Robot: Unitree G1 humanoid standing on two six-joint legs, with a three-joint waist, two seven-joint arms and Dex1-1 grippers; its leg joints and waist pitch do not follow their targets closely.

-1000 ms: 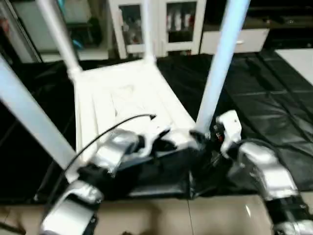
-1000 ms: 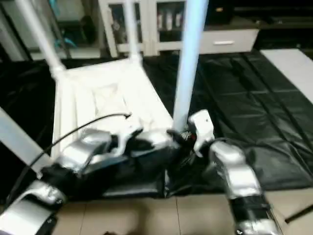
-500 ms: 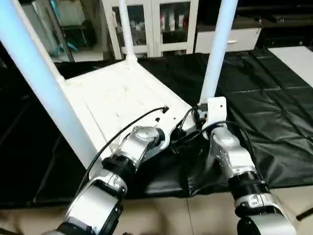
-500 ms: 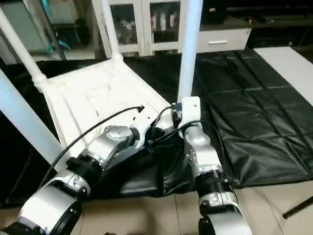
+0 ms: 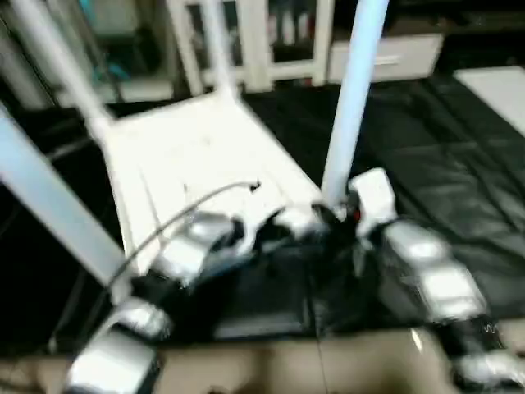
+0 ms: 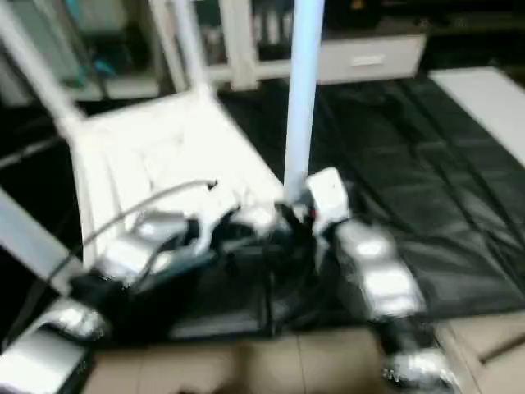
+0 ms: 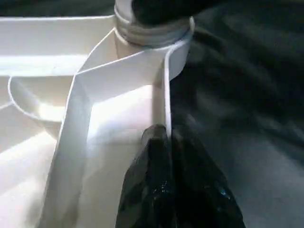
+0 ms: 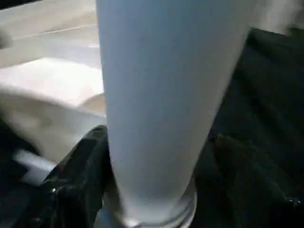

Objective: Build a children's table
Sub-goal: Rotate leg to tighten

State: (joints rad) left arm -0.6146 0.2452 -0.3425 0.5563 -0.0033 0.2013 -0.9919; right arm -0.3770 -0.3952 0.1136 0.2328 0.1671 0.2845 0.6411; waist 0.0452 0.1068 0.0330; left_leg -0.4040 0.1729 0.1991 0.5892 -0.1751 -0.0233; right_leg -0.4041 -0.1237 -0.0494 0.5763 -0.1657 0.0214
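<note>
The children's table lies upside down on a black mat, its white ribbed top [image 5: 180, 156] facing up. Its white legs stand up from the corner sockets: one at the near right [image 5: 353, 98], one at the near left [image 5: 41, 197], and two at the back [image 5: 217, 41]. My left gripper [image 7: 164, 137] is shut on the top's thin rim wall beside the near right socket [image 7: 152, 33]. My right gripper [image 8: 159, 142] stands astride the foot of the near right leg [image 8: 161, 95]. One black finger [image 8: 80, 175] is on each side of the leg, with a slim dark gap showing on one side.
The black mat [image 5: 426, 148] spreads to the right and behind the table. White cabinets [image 5: 271, 33] stand at the back, and a white slab [image 5: 496, 86] lies at far right. Tan floor [image 5: 271, 369] runs along the near edge. A black cable [image 5: 180, 213] arcs over my left forearm.
The whole picture has swung and blurred with the head. Both grippers stay at the same near right corner of the table.
</note>
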